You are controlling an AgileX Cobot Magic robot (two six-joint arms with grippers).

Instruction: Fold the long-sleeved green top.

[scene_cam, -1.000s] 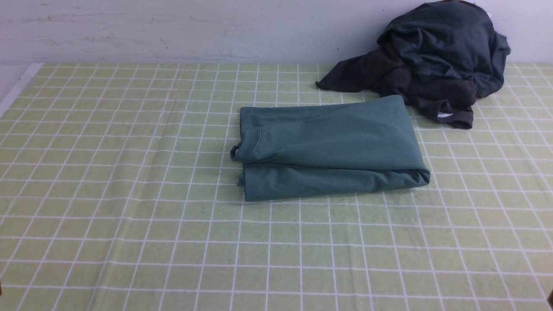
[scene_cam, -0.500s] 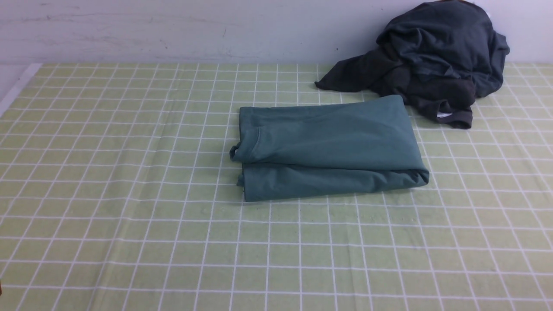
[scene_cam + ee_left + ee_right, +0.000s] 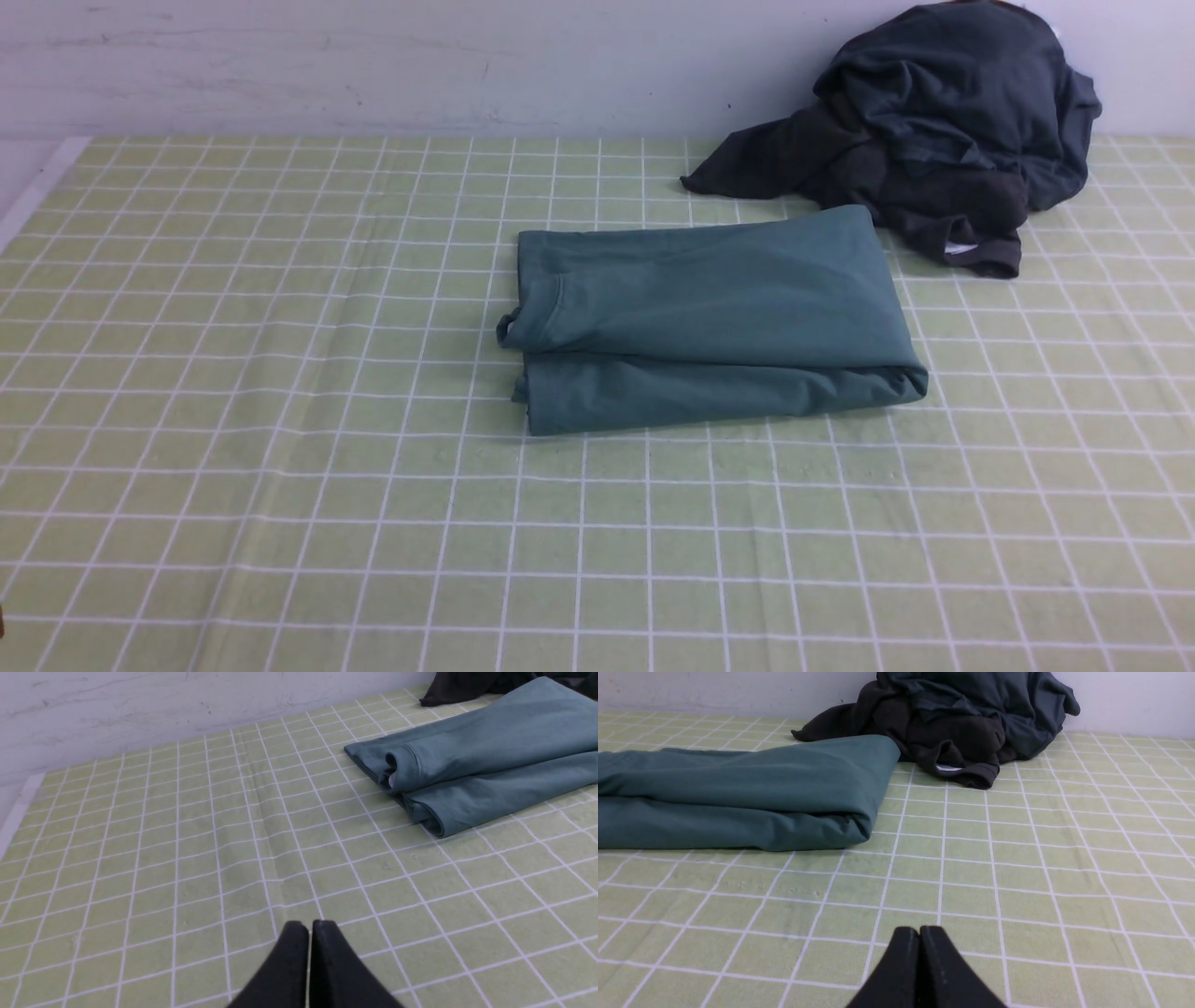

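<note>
Green top (image 3: 709, 317) sits folded on the bench (image 3: 280, 420); left pincer (image 3: 310, 926) and right pincer (image 3: 920, 931) both closed, empty.

A heap of dark charcoal-grey garments (image 3: 934, 131) is lying crumpled at the far right of the table, leaning against the pale wall (image 3: 373, 65). A green checked tablecloth (image 3: 280, 448) is covering the table.
</note>
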